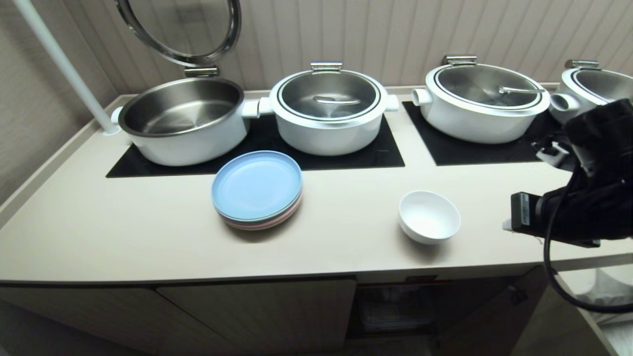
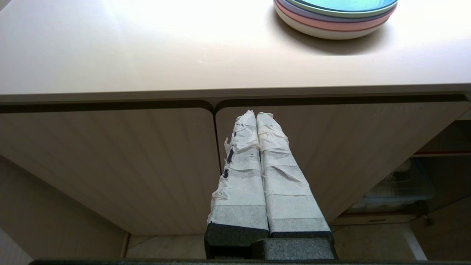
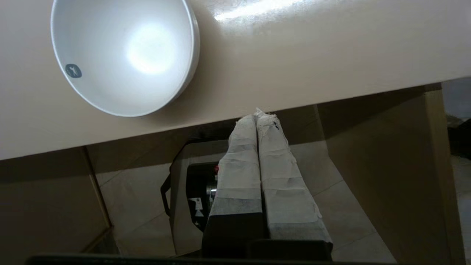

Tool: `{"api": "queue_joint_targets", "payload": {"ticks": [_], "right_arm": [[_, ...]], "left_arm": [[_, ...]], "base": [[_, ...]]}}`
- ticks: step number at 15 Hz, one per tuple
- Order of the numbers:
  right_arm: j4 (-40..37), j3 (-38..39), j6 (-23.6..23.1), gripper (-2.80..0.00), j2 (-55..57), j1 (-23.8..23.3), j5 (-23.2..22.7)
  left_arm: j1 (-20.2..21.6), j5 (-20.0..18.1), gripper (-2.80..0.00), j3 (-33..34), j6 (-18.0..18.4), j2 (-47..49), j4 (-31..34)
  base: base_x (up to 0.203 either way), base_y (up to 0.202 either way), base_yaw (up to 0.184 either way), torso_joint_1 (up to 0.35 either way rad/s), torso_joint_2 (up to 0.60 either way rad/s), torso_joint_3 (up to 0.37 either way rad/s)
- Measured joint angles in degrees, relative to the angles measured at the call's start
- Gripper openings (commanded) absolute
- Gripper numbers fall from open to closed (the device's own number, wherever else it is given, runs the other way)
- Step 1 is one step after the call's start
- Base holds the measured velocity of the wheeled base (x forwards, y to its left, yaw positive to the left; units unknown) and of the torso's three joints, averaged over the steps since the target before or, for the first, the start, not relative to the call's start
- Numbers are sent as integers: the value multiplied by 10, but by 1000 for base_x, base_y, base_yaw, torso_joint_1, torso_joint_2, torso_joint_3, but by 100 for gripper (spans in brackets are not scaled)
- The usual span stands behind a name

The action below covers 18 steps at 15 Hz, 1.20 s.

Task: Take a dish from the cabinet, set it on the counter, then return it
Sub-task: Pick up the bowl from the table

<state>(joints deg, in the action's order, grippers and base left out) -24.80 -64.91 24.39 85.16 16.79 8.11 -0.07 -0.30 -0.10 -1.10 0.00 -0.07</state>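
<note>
While the dish (image 3: 123,55) sits on the counter (image 3: 294,59), the empty right claw (image 3: 256,114) is beside it.

The right arm (image 1: 588,198) is cut by the head view's right edge beside the dish (image 1: 429,216); its fingertips barely show there. The 4th pot (image 1: 591,91), farthest to the right, is half lost at that same edge. The raised lid (image 1: 185,29) of the open pot is clipped at the top. Below the dish, the cabinet (image 1: 395,309) opening is dark, and its contents are too dim to name. In the left wrist view, the plates (image 2: 335,18) are cut off and a pale container (image 2: 397,191) in the opening stays blurred.
</note>
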Motion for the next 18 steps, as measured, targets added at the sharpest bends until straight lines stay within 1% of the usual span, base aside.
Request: {"api": "queue_joint_targets", "payload": {"ticks": [2,3,4,6,8,9,12,15,18], "right_arm": [[19,32,-3,-280,-30,-1,18],[39,54,-13,-280,-46,-5,22],[63,84,-33,-280,-64,-14,23],[124,154,-88,-280,-108,-43,22],[189,222,-139,-280,-161,-77,10],[218,252,-154,-280,-188,-89,2],[275,333,-180,-280,-282,-108,-9],[321,420,-209,-280,-385,-112,-11],[395,520,-226,-280,-495,-113,-13]], "left_arm": [[0,0,-280,0,0,0,0],[0,0,-280,0,0,0,0],[0,0,-280,0,0,0,0],[0,0,-280,0,0,0,0],[0,0,-280,0,0,0,0],[0,0,-280,0,0,0,0],[0,0,-280,0,0,0,0],[0,0,-280,0,0,0,0],[0,0,-280,0,0,0,0]], "base": [[0,0,0,0,0,0],[0,0,0,0,0,0],[0,0,0,0,0,0],[0,0,0,0,0,0],[0,0,0,0,0,0],[0,0,0,0,0,0],[0,0,0,0,0,0],[0,0,0,0,0,0],[0,0,0,0,0,0]]}}
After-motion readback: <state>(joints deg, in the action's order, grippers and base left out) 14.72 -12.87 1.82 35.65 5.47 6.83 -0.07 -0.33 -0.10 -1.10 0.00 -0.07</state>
